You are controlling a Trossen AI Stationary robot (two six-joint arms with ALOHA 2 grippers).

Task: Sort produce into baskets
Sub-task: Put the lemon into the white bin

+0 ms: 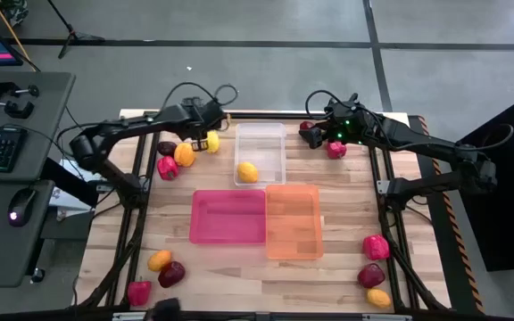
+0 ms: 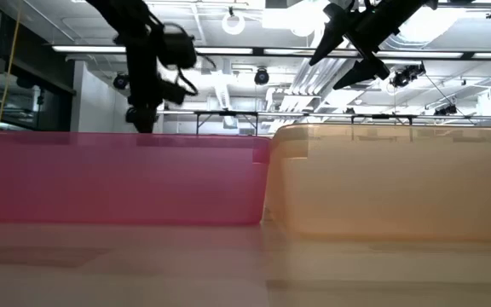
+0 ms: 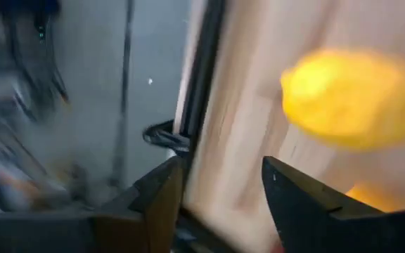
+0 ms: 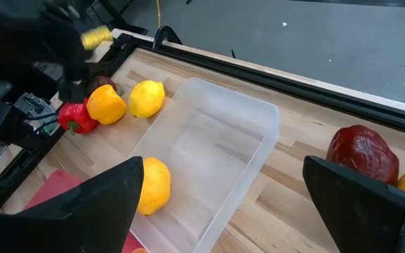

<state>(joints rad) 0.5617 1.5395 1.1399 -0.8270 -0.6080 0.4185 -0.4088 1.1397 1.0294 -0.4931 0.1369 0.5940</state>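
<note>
Produce on table, left gripper over yellow citrus, jaws apart, right gripper wide open.

Left gripper raised at the far left, right gripper spread wide opposite.

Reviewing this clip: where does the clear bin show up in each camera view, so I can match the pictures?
High view: clear bin at top centre, one yellow citrus piece inside it.
Low view: not visible; the pink bin and orange bin block the view.
Left wrist view: not in it.
Right wrist view: centre.
Shared landmark: the citrus piece in the bin.
</note>
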